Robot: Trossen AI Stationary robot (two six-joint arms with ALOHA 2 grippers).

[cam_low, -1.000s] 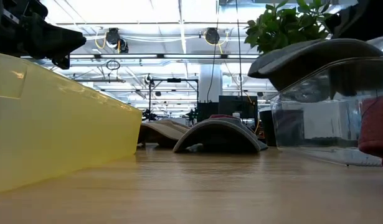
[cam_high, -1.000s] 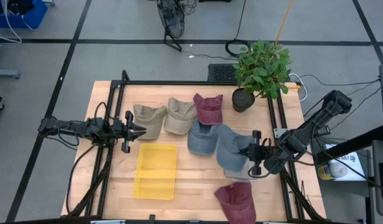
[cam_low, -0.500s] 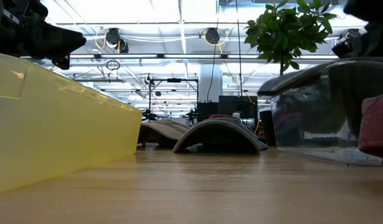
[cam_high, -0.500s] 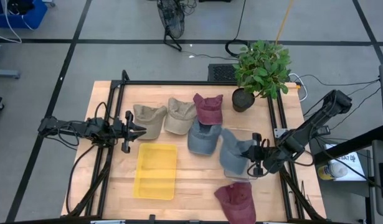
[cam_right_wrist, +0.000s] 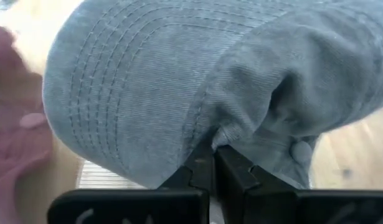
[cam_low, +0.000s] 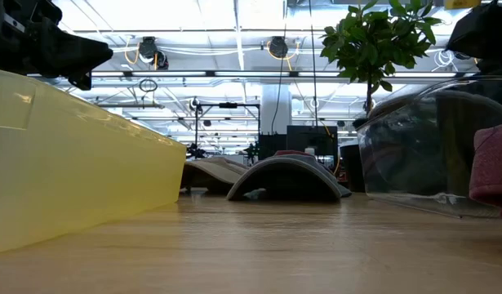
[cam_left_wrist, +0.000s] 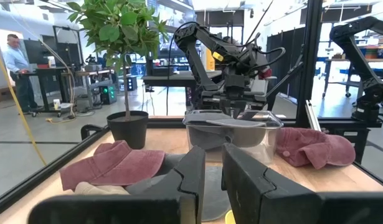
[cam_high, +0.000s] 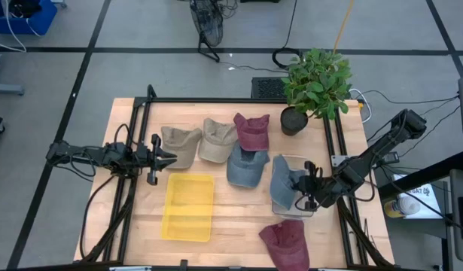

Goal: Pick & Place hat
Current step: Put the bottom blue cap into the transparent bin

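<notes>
One grey-blue hat [cam_high: 282,185] lies in the clear bin [cam_high: 312,211], right gripper [cam_high: 303,188] fingers pinched on its fabric, release pending. Left gripper [cam_high: 160,157], well away, fingers narrow, empty. Other hats near bin unplaced.

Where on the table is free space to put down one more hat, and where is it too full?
Bare wood lies between the yellow tray and the clear bin, and between the tray and the maroon hat at the near edge. The far row, from the tan hat to the plant pot, is crowded.
</notes>
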